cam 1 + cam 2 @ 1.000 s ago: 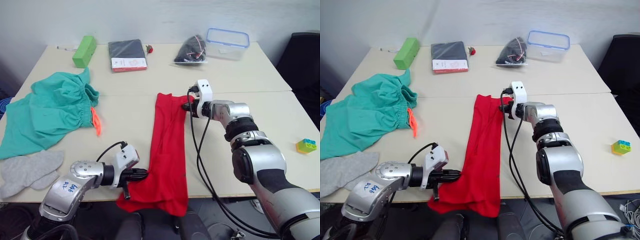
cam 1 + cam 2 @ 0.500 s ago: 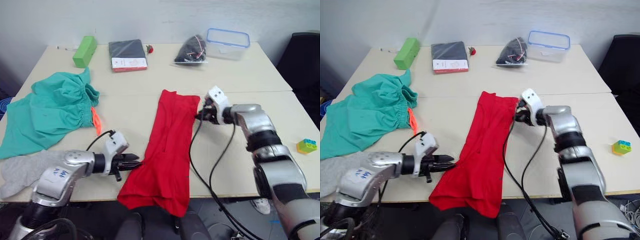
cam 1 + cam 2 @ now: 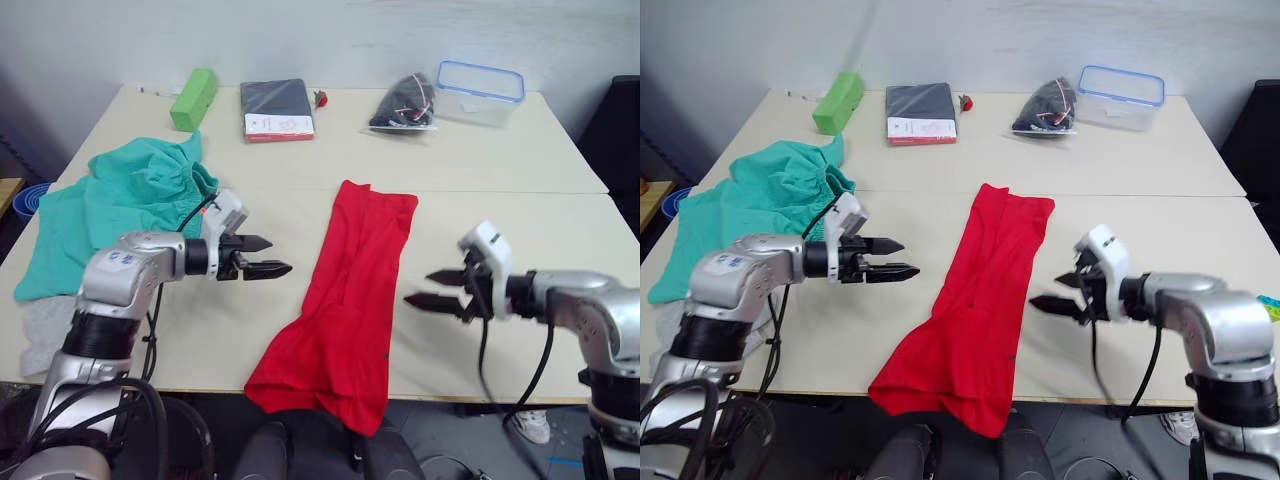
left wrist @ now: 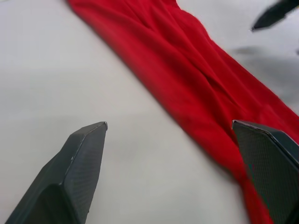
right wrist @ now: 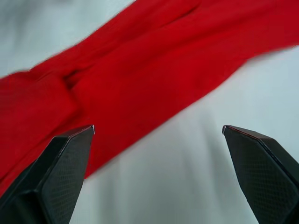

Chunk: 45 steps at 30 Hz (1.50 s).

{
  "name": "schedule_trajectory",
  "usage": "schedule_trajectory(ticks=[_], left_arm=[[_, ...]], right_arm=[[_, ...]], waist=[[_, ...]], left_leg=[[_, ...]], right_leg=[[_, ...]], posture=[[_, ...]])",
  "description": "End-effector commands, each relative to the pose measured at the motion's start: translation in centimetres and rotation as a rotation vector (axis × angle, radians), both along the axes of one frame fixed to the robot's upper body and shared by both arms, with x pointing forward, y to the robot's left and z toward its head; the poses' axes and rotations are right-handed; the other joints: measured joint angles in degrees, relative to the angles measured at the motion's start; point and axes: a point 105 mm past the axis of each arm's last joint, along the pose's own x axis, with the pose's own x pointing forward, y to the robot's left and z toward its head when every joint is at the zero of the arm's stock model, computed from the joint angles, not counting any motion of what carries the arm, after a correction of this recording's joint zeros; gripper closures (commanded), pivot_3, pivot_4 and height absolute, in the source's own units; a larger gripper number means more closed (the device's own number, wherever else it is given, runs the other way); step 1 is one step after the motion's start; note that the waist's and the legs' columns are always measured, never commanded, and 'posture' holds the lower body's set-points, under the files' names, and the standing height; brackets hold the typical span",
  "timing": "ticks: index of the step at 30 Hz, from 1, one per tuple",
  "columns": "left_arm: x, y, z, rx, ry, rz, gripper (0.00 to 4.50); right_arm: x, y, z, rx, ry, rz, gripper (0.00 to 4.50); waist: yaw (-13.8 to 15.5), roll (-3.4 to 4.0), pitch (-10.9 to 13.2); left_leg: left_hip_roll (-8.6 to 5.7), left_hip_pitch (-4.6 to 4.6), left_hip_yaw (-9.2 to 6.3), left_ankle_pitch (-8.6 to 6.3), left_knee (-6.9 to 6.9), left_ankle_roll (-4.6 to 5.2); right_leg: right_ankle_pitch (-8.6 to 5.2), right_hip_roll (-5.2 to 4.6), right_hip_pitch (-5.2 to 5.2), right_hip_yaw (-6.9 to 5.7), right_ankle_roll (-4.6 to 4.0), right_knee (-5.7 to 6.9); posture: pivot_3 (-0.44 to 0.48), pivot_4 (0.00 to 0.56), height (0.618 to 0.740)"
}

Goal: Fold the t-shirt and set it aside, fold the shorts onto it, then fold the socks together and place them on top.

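A pale tabletop (image 3: 480, 170) runs back to a white wall; the t-shirt (image 3: 348, 290) lies down the middle as a long red strip, its near end drooping over the near edge; the left claw (image 3: 258, 257) hovers just left of it, fingers spread, holding nothing; the right claw (image 3: 437, 289) hovers just right, also wide open and empty; the shorts (image 3: 120, 205) sit bunched far left; the socks (image 3: 42, 330) lie at the near left edge.

Far edge of the surface (image 3: 300, 170), left to right: green block (image 3: 194, 85), dark packaged item (image 3: 276, 109), small red object (image 3: 321, 98), black bag (image 3: 405, 100). A clear container with a blue rim (image 3: 479, 91) stands just beside the bag.
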Motion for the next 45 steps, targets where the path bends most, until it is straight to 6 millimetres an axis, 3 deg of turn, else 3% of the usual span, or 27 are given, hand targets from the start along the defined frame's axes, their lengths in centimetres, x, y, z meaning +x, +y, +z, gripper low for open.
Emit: schedule_trajectory(ticks=[1, 7, 10, 19, 23, 33, 35, 45], left_arm=[[1.9, -1.4, -0.4, 0.042, -0.015, -0.056, 0.02], [4.0, -3.5, -1.0, 0.058, 0.018, -0.103, 0.02], [3.9, -4.3, -1.4, 0.063, 0.041, -0.146, 0.02], [4.0, -5.4, -2.9, 0.085, 0.088, -0.164, 0.02], [4.2, -5.4, -3.4, 0.093, 0.103, -0.141, 0.91], [4.1, -6.2, -3.9, 0.064, 0.132, -0.136, 3.92], [4.2, -6.2, -3.9, 0.057, 0.13, -0.131, 4.49], [4.1, -5.0, -4.1, 0.04, 0.117, -0.107, 4.49]], right_arm=[[-1.4, 1.2, -0.1, 0.015, 0.0, 0.019, 0.0], [-2.8, 2.2, -1.8, 0.052, 0.09, 0.015, 0.0], [-3.8, 3.0, -2.5, 0.074, 0.141, 0.053, 0.0], [-4.1, 4.6, -4.1, 0.074, 0.196, 0.089, 0.0], [-3.9, 4.5, -4.6, 0.074, 0.207, 0.08, 0.93], [-2.9, 4.0, -4.5, 0.076, 0.184, 0.043, 4.33], [-2.9, 3.8, -4.5, 0.07, 0.177, 0.043, 4.5], [-1.5, 2.0, -4.1, 0.022, 0.149, 0.054, 4.5]], waist=[[0.05, 0.0, 0.0], [-0.36, -0.03, 0.01], [-0.35, -0.05, 0.0], [-0.28, -0.37, -0.2], [-0.3, -0.45, -0.25], [-0.22, -0.46, -0.25], [-0.23, -0.46, -0.25], [-0.3, -0.45, -0.24]], left_leg=[[-0.03, -0.03, 0.01, 0.01, 0.01, 0.02], [0.02, -0.05, 0.09, 0.0, 0.05, 0.06], [0.04, -0.05, 0.08, 0.0, 0.02, 0.06], [0.05, 0.23, 0.0, -0.02, 0.04, 0.1], [0.05, 0.32, -0.06, -0.03, 0.04, 0.11], [0.05, 0.26, -0.08, -0.06, 0.04, 0.14], [0.05, 0.24, -0.08, -0.06, 0.04, 0.14], [0.04, 0.23, -0.07, -0.06, 0.04, 0.14]], right_leg=[[0.02, -0.02, 0.0, 0.01, 0.04, -0.02], [0.07, 0.05, -0.02, 0.08, 0.12, -0.11], [0.07, 0.07, -0.02, 0.06, 0.12, -0.13], [0.07, 0.06, 0.35, 0.0, 0.13, -0.2], [0.07, 0.05, 0.49, -0.07, 0.13, -0.25], [0.07, 0.02, 0.47, -0.06, 0.13, -0.3], [0.07, 0.04, 0.45, -0.06, 0.13, -0.3], [0.08, 0.02, 0.45, -0.07, 0.15, -0.31]], posture=[[0.0, 0.15, 0.74], [0.0, 0.15, 0.74], [0.0, 0.15, 0.74], [0.0, 0.15, 0.74], [0.0, 0.15, 0.74], [0.0, 0.15, 0.74], [0.0, 0.15, 0.74], [0.0, 0.15, 0.74]])
